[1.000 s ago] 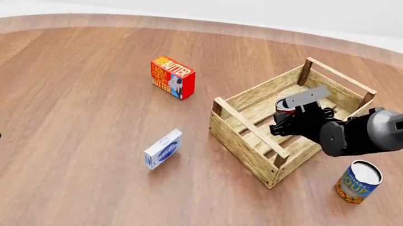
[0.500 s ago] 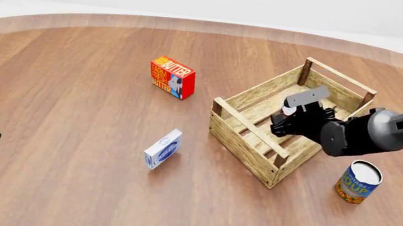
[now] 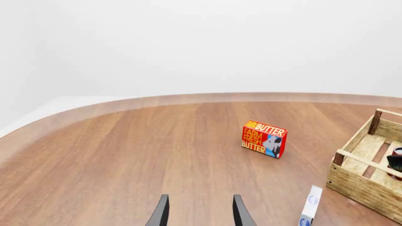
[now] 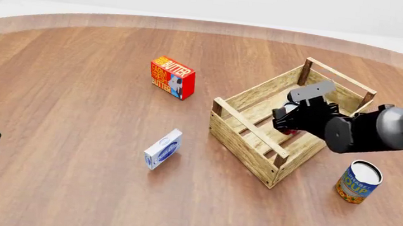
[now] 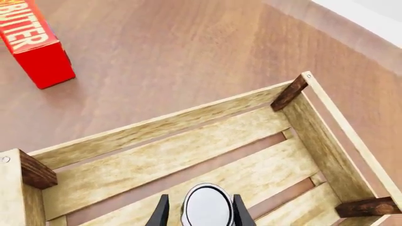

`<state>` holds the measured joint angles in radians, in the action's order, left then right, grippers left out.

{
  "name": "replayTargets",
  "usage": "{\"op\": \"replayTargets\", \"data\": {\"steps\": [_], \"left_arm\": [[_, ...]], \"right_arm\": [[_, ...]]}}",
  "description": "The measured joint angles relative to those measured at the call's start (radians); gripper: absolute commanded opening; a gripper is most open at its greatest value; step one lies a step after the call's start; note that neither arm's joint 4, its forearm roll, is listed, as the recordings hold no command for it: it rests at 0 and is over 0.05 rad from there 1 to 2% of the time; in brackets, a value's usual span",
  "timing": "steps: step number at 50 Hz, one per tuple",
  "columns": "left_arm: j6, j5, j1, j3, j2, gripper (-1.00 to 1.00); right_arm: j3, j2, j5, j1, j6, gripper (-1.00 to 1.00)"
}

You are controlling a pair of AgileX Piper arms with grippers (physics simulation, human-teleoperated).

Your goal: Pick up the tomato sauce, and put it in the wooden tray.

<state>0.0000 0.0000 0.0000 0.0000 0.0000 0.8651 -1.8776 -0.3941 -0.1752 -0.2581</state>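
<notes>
The right gripper [image 5: 196,214] is over the inside of the wooden tray [image 5: 157,165], and its two dark fingers [image 5: 161,214] stand on both sides of the tomato sauce [image 5: 207,206]. They are very close to the can's sides, but the pictures do not show clearly if they press it or stay a little apart, so the state cannot be told. The can stands upright on the slatted floor of the tray. Its long axis is vertical and its silver top faces up toward the wrist camera, so from there only the round lid shows.

The front view shows what the right wrist view does not: the right gripper [image 4: 292,118] and its black arm cover almost all of the can, and only a bit of the tomato sauce [image 4: 289,109] shows beside the fingers, inside the wooden tray [image 4: 248,132]. Outside the tray, on the arm's near side, stands a blue-and-yellow soup can [image 4: 358,182]. Farther away from the gripper are a red butter box [image 4: 172,77] and a small white-and-blue box [image 4: 162,149].

The left gripper [image 3: 197,213] is far away from all of this. In the left wrist view its fingers stand apart, with only bare table [image 3: 125,150] between them.
</notes>
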Motion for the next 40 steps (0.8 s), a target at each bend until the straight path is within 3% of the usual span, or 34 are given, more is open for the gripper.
{"op": "replayTargets", "data": {"steps": [40], "left_arm": [[0.000, 0.000, 0.000, 0.000, 0.000, 1.00]], "right_arm": [[0.005, 0.235, 0.104, 0.005, 0.032, 1.00]]}}
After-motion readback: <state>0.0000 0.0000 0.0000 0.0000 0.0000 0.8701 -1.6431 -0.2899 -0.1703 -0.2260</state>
